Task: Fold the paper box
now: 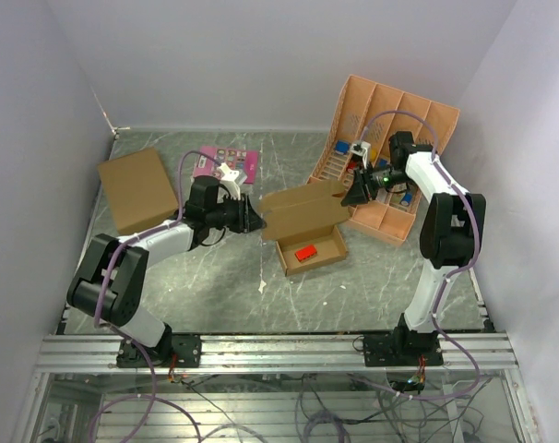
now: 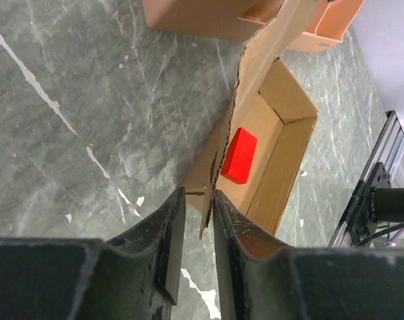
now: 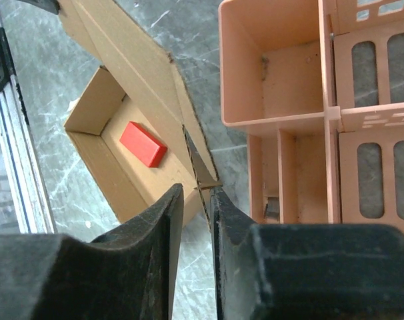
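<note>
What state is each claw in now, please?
Left claw: narrow, straddling the paper box lid; grip cannot be told.
Right claw: same, at its other end.

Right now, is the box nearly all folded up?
Partly. The paper box already has its tray walls up, with a red block inside. The lid flap stands open; the left gripper and right gripper each have an end of it between their fingers. To do: fold the lid down and tuck it.
</note>
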